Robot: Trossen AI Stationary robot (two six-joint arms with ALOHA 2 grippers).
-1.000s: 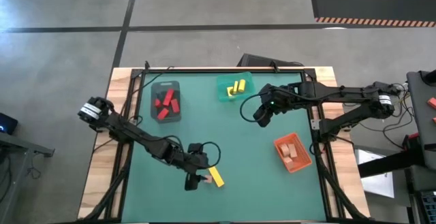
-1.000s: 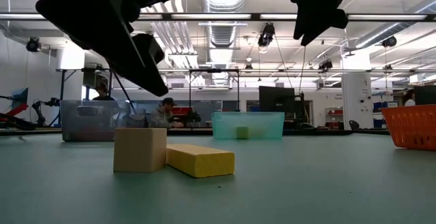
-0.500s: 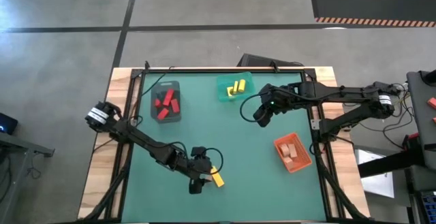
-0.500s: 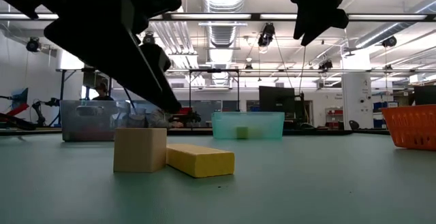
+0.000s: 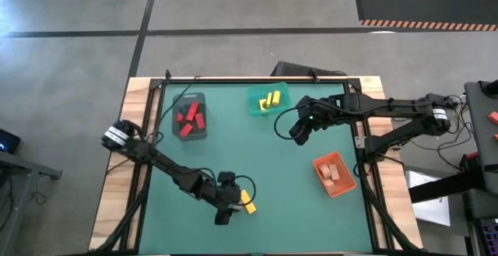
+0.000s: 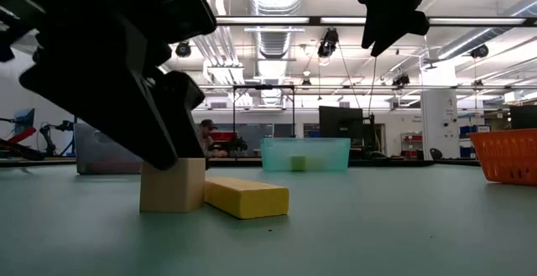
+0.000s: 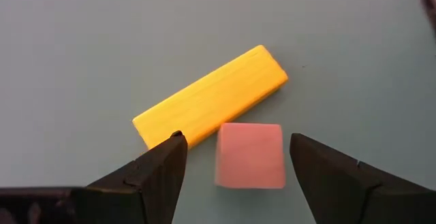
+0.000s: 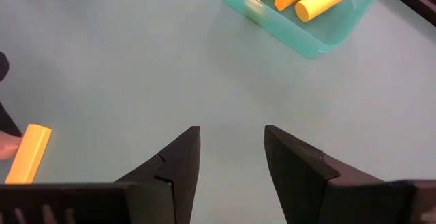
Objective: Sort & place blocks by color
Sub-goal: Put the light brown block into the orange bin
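A tan cube (image 7: 249, 154) stands on the green mat near the table's near edge, and a yellow bar (image 7: 211, 96) lies flat against its far corner. The low view shows the same cube (image 6: 172, 184) and the bar (image 6: 246, 196). My left gripper (image 7: 236, 137) is open and low over the cube, one finger on each side with a gap at both. From above, the left gripper (image 5: 226, 209) hides the cube; the bar (image 5: 247, 201) shows beside it. My right gripper (image 5: 299, 131) hangs open above the mat's far right, near nothing.
Three bins stand on the mat. A grey bin (image 5: 189, 117) at far left holds red blocks. A teal bin (image 5: 268, 100) at far middle holds yellow blocks. An orange bin (image 5: 334, 174) at right holds tan blocks. Bare mat lies between them.
My left gripper has moved toward the table's near edge and come down, so its open fingers now stand around the tan cube. The cube and the yellow bar have not moved.
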